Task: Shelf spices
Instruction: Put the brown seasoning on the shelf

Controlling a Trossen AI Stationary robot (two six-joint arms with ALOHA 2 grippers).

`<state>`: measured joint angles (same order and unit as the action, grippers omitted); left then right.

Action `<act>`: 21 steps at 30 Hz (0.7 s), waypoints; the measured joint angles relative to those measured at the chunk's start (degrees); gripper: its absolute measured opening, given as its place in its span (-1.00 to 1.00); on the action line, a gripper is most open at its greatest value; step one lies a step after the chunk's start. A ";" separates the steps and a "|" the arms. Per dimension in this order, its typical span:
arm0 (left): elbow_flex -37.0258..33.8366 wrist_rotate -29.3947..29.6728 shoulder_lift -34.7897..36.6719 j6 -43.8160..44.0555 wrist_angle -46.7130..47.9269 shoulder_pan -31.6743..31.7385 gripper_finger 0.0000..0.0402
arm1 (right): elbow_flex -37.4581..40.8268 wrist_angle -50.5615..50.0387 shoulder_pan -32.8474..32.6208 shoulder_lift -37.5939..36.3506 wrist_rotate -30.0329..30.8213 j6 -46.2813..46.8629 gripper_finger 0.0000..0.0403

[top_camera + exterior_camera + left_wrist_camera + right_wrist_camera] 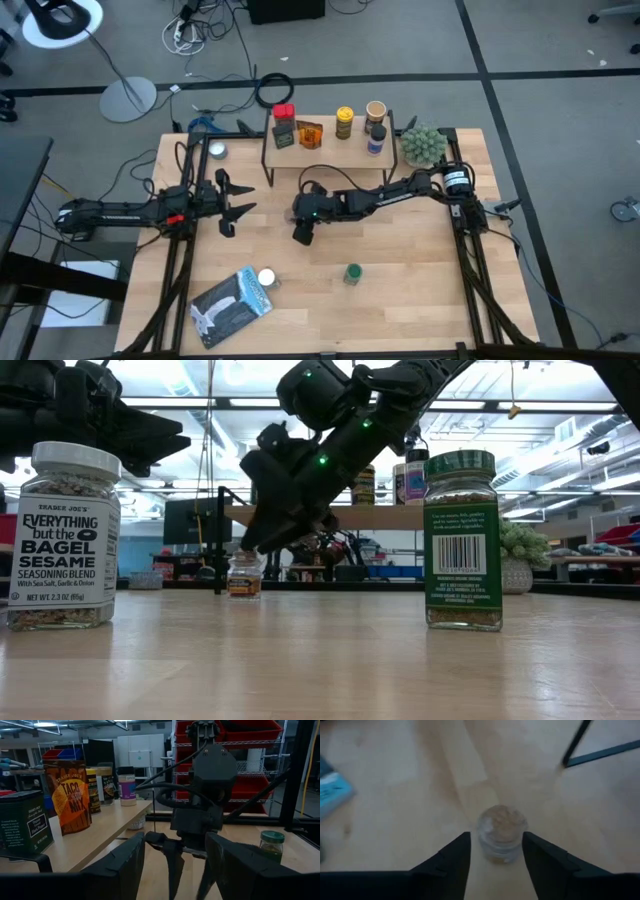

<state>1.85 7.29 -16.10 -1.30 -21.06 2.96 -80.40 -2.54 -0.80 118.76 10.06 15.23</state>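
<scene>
Light-wood tabletop (400, 290), contents listed left to right; flat blue-grey packet (229, 308) near the front left corner, with a white-lidded bagel seasoning jar (266, 278) just beside it; small jar (217, 151) alone at the back left, clear of the shelf; left gripper (238, 203) over the left half of the table, fingers spread wide, holding nothing; shelf (330, 152) at the back centre, carrying a dark tin with a red-topped item behind it, an orange taco-mix packet (309, 133), a yellow jar (344, 123), a tan-lidded jar (376, 111) and a jar with a purple label (375, 139); right gripper (492, 851) in front of the shelf, pointing down, fingers apart on either side of a small clear jar (501, 833) of tan contents standing on the table, not pressed against it; green-lidded jar (352, 273) upright at the front centre, well apart from the rest; spiky green plant (423, 145) just beside the shelf's right end.
</scene>
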 joint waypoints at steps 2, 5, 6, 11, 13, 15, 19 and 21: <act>0.00 0.02 0.00 0.00 0.00 0.00 0.06 | 0.00 0.17 0.13 0.00 -2.00 0.00 0.10; 0.00 0.12 0.01 -0.01 0.00 0.00 0.06 | 0.00 1.06 0.17 0.00 -2.82 -0.96 0.29; 0.00 0.17 0.01 0.00 0.00 0.00 0.06 | 0.00 1.25 0.19 0.00 -2.53 -1.49 0.36; 0.00 0.37 0.01 0.00 0.00 0.00 0.06 | 0.00 2.42 0.30 0.02 -0.30 -5.65 0.61; 0.00 0.37 0.02 0.00 0.00 0.00 0.06 | 0.00 2.77 0.30 0.07 1.65 -6.75 0.67; 0.00 0.37 0.02 0.00 -0.02 0.00 0.06 | 0.00 3.50 0.37 0.07 2.31 -6.93 0.70; 0.00 0.53 0.01 0.00 -0.02 0.00 0.06 | 0.00 4.76 0.48 0.09 2.27 -6.79 0.72; 0.00 0.87 0.00 0.00 -0.02 0.00 0.06 | 0.00 4.82 0.48 0.09 1.67 -5.22 0.71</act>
<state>1.85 8.16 -16.10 -1.30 -21.08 2.96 -80.40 2.28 -0.32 118.85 11.73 10.02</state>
